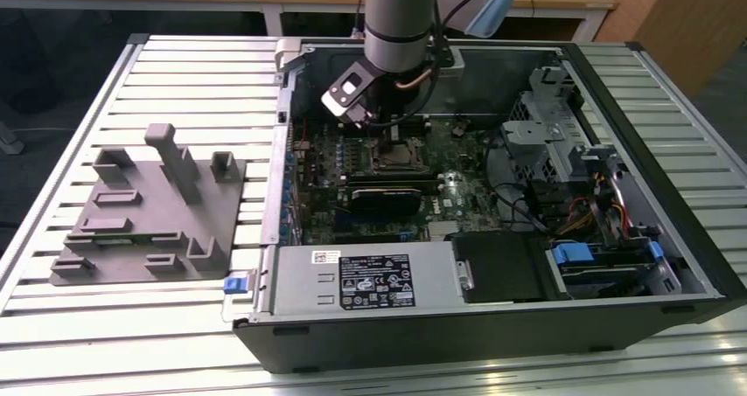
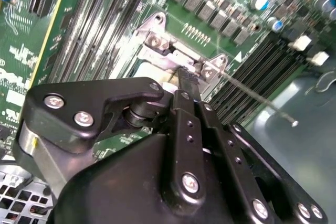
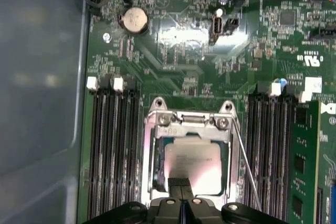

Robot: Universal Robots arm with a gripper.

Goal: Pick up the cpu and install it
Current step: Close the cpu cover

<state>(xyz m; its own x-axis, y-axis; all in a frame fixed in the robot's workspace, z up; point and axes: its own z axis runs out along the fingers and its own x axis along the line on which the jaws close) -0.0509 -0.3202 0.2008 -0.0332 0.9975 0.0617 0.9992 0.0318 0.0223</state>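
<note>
Silver-grey cpu (image 3: 193, 161), one, lies flat inside the single socket frame (image 3: 190, 120) in the first wrist view. Gripper (image 3: 179, 183) fingers are pressed together with nothing between them, tip over the cpu's edge. Two memory-slot banks (image 3: 113, 150) flank the socket frame, one per side. One coin cell (image 3: 134, 20) sits well apart from the socket frame, on the side opposite the gripper.

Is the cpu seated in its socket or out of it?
In. In the first wrist view the cpu lies flat inside the socket frame, with the pincer tip at its edge.
</note>
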